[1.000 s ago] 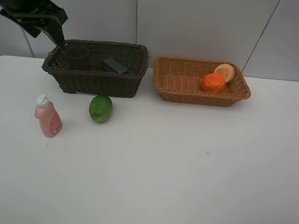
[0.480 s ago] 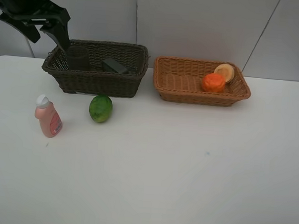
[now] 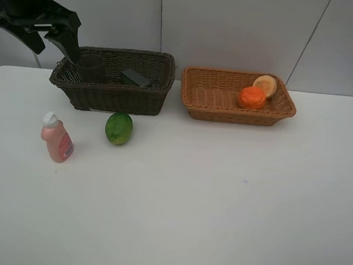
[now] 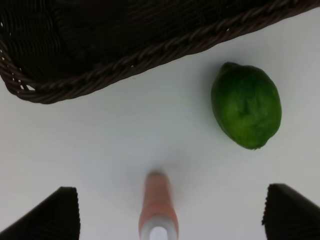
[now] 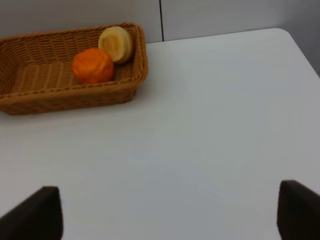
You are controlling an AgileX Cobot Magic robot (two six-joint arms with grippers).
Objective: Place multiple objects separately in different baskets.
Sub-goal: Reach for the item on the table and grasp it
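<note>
Fingers [image 4: 50,217] of left gripper [image 3: 53,42] spread, empty, over dark basket [image 3: 109,94] corner; white-capped pink bottle [image 3: 56,139] and oval green fruit [image 3: 118,128] stand on table [image 3: 220,202] beside it; right gripper [image 5: 167,215] likewise spread.

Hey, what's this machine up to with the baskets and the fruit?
A two-armed robot is sorting items into two baskets. The dark basket holds a cup and a dark block; the tan basket holds an orange and a pale fruit. A pink bottle and a green fruit sit on the table, unsorted. The left gripper hangs open above the dark basket's left end; the right gripper is open and empty.
</note>
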